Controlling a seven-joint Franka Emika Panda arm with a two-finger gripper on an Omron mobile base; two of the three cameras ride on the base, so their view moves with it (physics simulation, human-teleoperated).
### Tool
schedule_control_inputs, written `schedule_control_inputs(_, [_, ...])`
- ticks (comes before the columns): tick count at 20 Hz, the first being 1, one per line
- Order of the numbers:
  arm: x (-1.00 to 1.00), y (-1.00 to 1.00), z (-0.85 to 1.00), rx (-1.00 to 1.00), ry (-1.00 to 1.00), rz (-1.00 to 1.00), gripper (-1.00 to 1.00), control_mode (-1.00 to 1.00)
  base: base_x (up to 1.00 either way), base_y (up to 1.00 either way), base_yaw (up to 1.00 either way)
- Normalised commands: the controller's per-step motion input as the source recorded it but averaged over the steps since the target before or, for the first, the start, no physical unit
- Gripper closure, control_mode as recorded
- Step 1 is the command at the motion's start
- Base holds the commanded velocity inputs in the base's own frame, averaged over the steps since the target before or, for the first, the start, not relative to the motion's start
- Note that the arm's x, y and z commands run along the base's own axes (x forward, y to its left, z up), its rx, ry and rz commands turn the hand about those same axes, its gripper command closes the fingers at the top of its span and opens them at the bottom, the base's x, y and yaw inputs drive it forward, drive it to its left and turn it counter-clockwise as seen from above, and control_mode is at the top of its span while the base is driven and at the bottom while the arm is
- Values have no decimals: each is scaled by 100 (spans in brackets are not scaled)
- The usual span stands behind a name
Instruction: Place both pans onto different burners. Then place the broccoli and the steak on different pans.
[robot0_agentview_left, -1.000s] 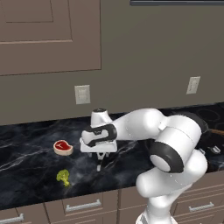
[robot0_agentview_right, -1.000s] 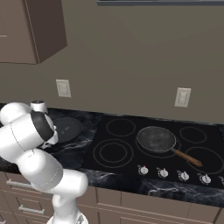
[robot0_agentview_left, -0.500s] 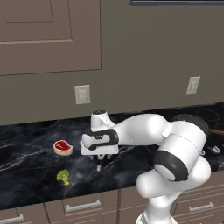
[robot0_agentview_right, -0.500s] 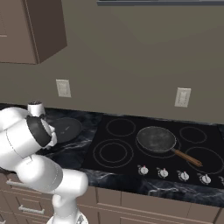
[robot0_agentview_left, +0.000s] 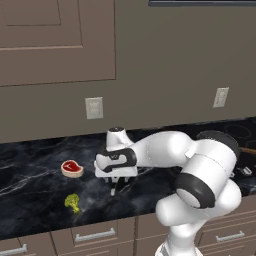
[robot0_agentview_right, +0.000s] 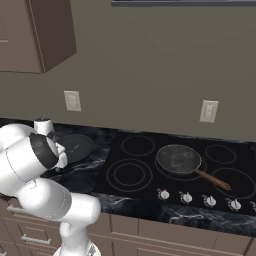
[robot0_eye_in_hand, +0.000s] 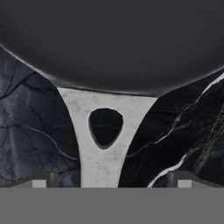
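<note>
The gripper (robot0_eye_in_hand: 109, 183) is wide open and holds nothing. Between its fingertips lies the pale handle (robot0_eye_in_hand: 103, 144) of the black pan (robot0_eye_in_hand: 113, 43), whose far rim is cut off. The steak (robot0_agentview_left: 72, 168) and broccoli (robot0_agentview_left: 73, 202) lie well beside the gripper on the counter (robot0_agentview_left: 30, 190). The speckled pan (robot0_agentview_right: 178, 159) sits on a burner (robot0_agentview_right: 170, 167), far away.

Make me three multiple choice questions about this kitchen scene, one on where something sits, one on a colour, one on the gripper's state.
1. Where is the speckled dark grey pan with the wooden handle?
A. on the glossy black cooktop
B. on the marble counter
C. in the gripper

2. What colour is the broccoli floret?
A. red
B. yellow-green
C. white

3. The gripper is:
A. shut on the steak
B. open
C. shut on a knob

Answers: 1 A, it rests over a burner ring. 2 B, seen on the dark counter. 3 B, its tips stand apart either side of the plain black pan's pale handle.
</note>
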Motion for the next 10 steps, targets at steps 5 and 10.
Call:
schedule_control_inputs(5, [9,0,-19,0,0,0,-100,-100,0,0,0])
schedule_control_inputs(10, [10,1,-21,0,0,0,-100,-100,0,0,0])
